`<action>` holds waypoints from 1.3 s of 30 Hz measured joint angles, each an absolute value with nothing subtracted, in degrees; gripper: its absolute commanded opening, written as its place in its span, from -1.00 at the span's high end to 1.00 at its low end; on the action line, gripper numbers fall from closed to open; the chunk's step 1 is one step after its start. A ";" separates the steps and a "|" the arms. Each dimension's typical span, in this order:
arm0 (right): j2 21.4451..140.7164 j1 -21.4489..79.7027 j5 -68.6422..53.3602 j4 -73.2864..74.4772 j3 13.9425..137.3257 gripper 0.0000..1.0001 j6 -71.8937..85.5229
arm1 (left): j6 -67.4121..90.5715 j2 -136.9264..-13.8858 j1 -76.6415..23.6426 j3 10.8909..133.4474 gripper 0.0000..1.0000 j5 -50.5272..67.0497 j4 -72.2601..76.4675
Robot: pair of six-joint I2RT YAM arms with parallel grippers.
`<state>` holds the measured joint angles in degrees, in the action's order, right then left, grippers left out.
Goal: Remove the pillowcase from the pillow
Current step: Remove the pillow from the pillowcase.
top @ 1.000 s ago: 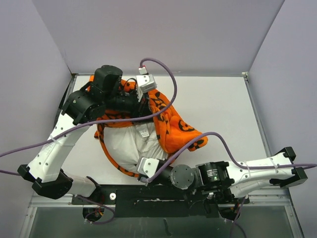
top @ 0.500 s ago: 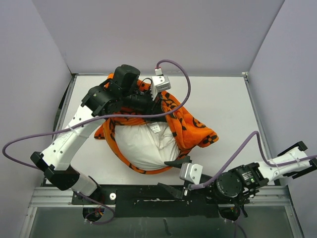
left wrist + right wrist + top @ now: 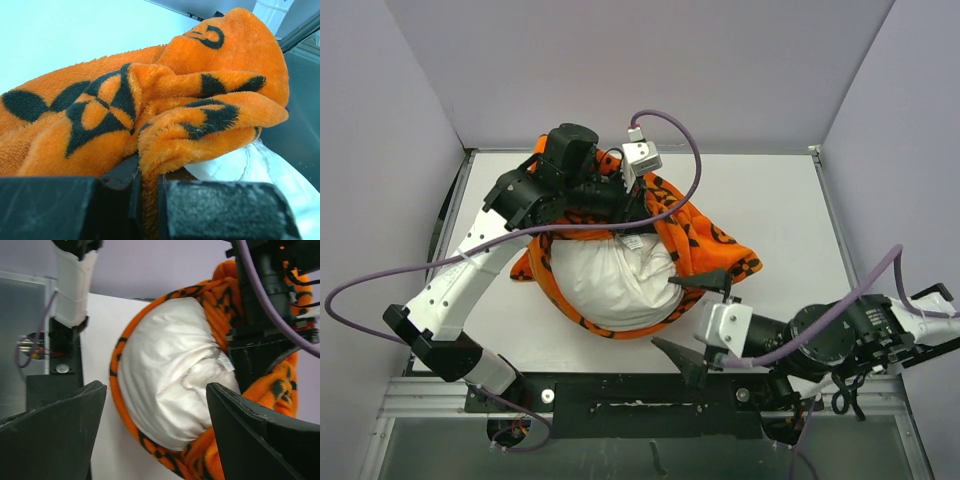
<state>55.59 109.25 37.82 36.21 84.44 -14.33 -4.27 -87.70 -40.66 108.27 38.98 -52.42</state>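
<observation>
The white pillow [image 3: 615,285] lies mid-table, its near end bulging out of the orange pillowcase [image 3: 700,235], which is bunched around its far and right sides. My left gripper [image 3: 623,205] sits over the pillow's far end, shut on a fold of the pillowcase [image 3: 150,100]; the fold runs down between the gripper's [image 3: 148,187] pads, and a strip of pillow [image 3: 250,165] shows beside it. My right gripper [image 3: 688,318] is wide open at the pillow's near right corner, holding nothing. In its view the gripper [image 3: 156,386] faces the bare pillow [image 3: 165,370], with the pillowcase rim [image 3: 165,460] below.
Lavender walls enclose the table [image 3: 770,200] on three sides. A black rail [image 3: 610,395] runs along the near edge. Purple cables [image 3: 685,140] loop over both arms. The left arm's white link [image 3: 70,285] stands at the right wrist view's upper left.
My right gripper has opened and let go at the pillow's near edge, then swung right and up, facing the pillow. My left gripper has pulled the pillowcase farther right and back.
</observation>
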 measured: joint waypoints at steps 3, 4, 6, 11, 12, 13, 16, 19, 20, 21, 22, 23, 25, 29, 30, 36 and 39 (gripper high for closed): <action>59.18 101.78 34.28 41.63 89.86 -0.70 -15.05 | -4.27 -88.01 -40.71 108.81 1.00 38.98 -52.47; 60.49 97.89 31.99 43.29 91.20 -0.69 -15.16 | -4.27 -88.01 -40.71 108.95 1.00 38.98 -52.49; 63.09 89.97 26.85 46.37 92.99 -0.68 -15.44 | -4.27 -87.99 -40.73 109.03 1.00 38.98 -52.51; 71.18 74.78 15.99 53.71 95.59 -0.66 -17.61 | -4.34 -87.85 -40.77 109.03 1.00 38.92 -52.80; 72.36 73.23 14.13 54.76 96.29 -0.63 -18.26 | -4.54 -87.79 -40.77 109.03 1.00 38.70 -52.97; 73.25 72.10 12.49 55.72 97.30 -0.59 -18.87 | -4.73 -87.64 -40.77 109.03 1.00 38.52 -53.12; 74.43 69.19 8.08 59.48 101.10 -0.38 -20.01 | -5.13 -87.72 -40.75 109.45 1.00 38.09 -53.12; 74.81 68.36 5.96 61.73 102.76 -0.22 -20.25 | -5.28 -87.72 -40.69 110.24 1.00 38.24 -53.67; 74.89 68.27 5.67 62.13 102.83 -0.21 -20.12 | -5.28 -87.77 -40.60 110.45 1.00 38.48 -54.02; 74.94 68.23 5.50 62.24 102.67 -0.18 -19.86 | -5.23 -87.83 -40.36 110.65 1.00 39.07 -54.39; 74.94 68.23 5.50 62.19 102.30 -0.14 -19.53 | -5.17 -87.90 -39.97 110.76 1.00 39.90 -54.59; 74.81 68.23 5.52 61.73 101.69 -0.05 -19.11 | -4.97 -88.01 -39.53 110.91 1.00 40.86 -54.74; 74.48 68.45 5.65 60.23 100.36 0.26 -18.65 | -4.03 -88.18 -38.33 111.24 1.00 43.31 -55.13; 74.43 70.83 8.99 57.04 98.56 1.00 -17.67 | -1.72 -89.23 -36.99 113.30 1.00 46.96 -57.25; 74.76 72.03 10.63 56.80 98.54 1.00 -17.47 | -0.84 -89.58 -36.82 114.08 1.00 47.79 -58.00; 79.26 80.42 20.05 55.29 101.12 1.00 -17.78 | 3.70 -90.30 -36.14 115.55 1.00 51.11 -61.14; 82.43 83.11 22.59 55.61 104.03 1.00 -18.33 | 5.58 -91.11 -36.21 116.33 1.00 52.56 -62.26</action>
<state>82.43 83.11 22.59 55.61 104.03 -18.33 5.58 -91.11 -36.21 116.33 52.56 -62.26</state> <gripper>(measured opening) 0.097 0.040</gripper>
